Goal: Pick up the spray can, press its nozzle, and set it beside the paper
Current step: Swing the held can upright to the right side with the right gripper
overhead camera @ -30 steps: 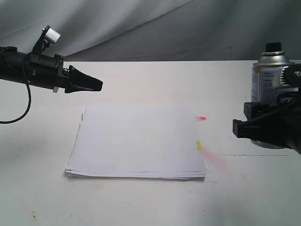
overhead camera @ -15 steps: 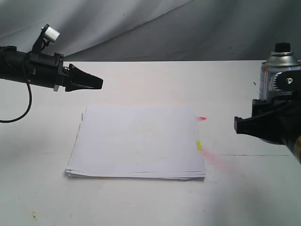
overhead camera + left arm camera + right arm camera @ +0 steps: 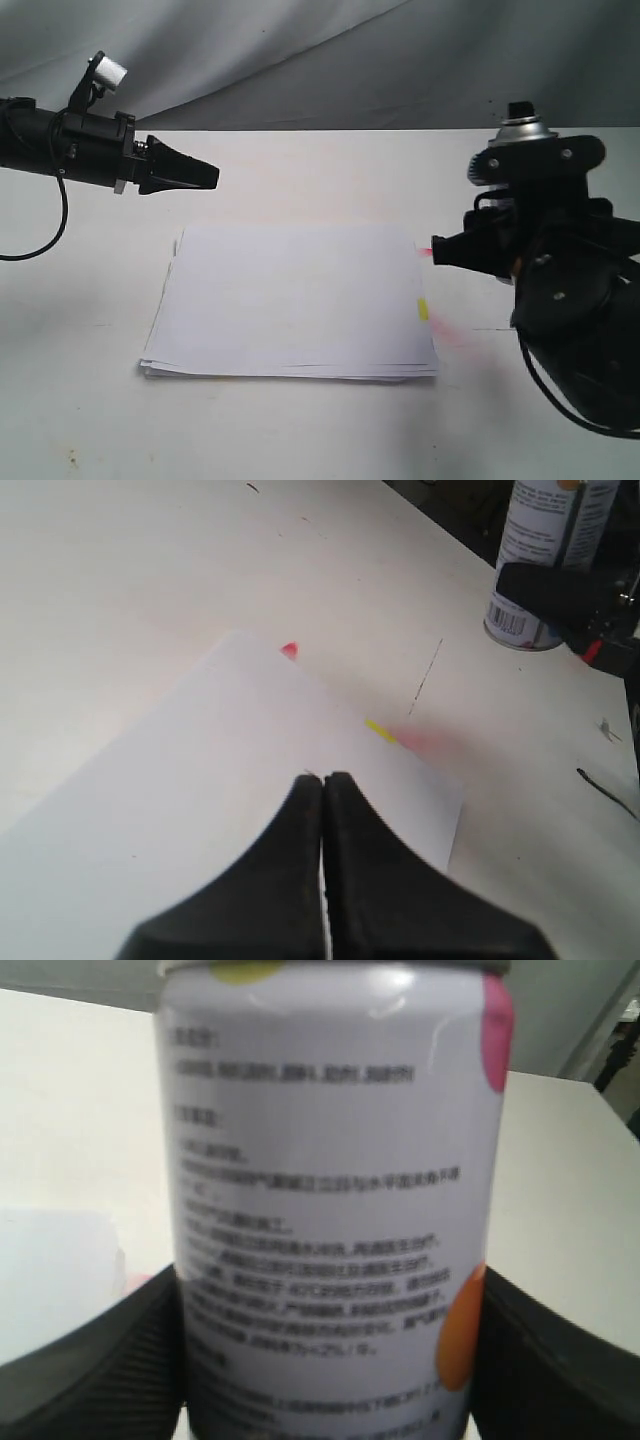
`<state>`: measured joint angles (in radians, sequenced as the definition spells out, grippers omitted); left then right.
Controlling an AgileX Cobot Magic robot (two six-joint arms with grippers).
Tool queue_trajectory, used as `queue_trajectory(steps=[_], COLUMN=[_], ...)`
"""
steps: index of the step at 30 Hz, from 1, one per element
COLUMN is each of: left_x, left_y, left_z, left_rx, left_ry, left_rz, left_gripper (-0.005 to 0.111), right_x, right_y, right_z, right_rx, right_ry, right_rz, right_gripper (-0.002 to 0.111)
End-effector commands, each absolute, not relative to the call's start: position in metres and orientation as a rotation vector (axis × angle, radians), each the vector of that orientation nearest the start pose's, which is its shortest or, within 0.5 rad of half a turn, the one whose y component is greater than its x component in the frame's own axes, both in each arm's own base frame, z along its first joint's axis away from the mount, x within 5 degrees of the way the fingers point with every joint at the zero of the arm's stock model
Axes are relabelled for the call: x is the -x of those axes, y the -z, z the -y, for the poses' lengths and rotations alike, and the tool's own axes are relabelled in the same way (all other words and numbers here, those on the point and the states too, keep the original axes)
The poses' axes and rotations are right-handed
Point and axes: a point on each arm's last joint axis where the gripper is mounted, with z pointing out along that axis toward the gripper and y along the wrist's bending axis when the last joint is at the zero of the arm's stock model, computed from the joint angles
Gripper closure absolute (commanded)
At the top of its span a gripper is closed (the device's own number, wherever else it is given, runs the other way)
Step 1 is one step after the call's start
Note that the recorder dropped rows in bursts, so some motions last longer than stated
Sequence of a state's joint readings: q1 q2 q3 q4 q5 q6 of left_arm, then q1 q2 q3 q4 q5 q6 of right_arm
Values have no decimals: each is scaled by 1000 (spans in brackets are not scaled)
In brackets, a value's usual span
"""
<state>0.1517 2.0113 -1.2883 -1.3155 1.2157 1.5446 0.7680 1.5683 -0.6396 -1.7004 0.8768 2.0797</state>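
Right pincer (image 3: 330,1380) clamped round the spray can (image 3: 330,1160) — already lifted clear, I'd say — next: press that nozzle (image 3: 518,108).

A white table (image 3: 300,440) under soft, even light; a grey draped cloth backdrop (image 3: 300,60) hangs behind it.

Soft even light, blurry wrist views

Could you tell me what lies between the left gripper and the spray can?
The paper, then bare table; the left wrist view shows it.
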Motion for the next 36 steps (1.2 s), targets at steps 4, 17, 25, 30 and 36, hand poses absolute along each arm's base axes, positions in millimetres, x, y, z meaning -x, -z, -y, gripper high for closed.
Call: queue_trajectory(steps=[4,17,25,30,36], left_x=[-389,-387,-387,-387,-387], left_y=[-198,-195,-195,-195,-195], left_z=[24,24,24,24,24], left_rx=[-719,-755,-758,-758,-751], left_ry=[1159,1148,1146,1146,1148], left_rz=[-2064,-2091,-2089,-2089,-2085], left_gripper=[107,107,107,107,107], right_x=[-255,-255,-279,-288,-289], right_y=[-219,-219,-198,-180,-172], right_z=[-153,-153,-120,-110,-111], right_rx=[39,60,-50,-67,-54], right_ry=[185,197,251,303,321], right_rz=[-1954,-1953,-2048,-2100,-2122], right_gripper=[108,108,108,108,108])
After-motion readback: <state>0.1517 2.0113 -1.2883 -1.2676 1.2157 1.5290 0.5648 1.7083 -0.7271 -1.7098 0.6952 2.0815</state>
